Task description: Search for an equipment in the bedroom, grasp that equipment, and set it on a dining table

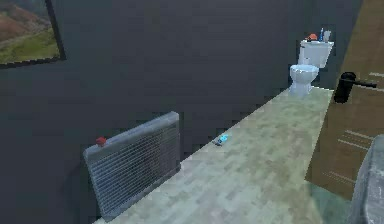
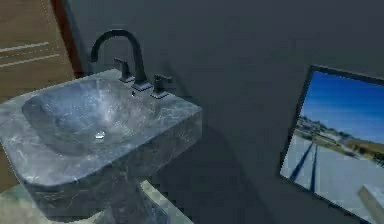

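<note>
Frankly, you cannot tell where the equipment is, nor the state of the jaws. The toilet [image 1: 305,72] and sink [image 2: 172,115] suggest a bathroom, not the bedroom. Judge its weight, stiffness and best gripping point once you find it; assume nothing yet.

I see a pale tiled floor [image 1: 250,170] — a grey radiator [image 1: 133,163] stands on it by the wall, a small light-blue object [image 1: 222,140] lies beyond, and a white toilet [image 1: 305,72] stands at the far end.
</note>
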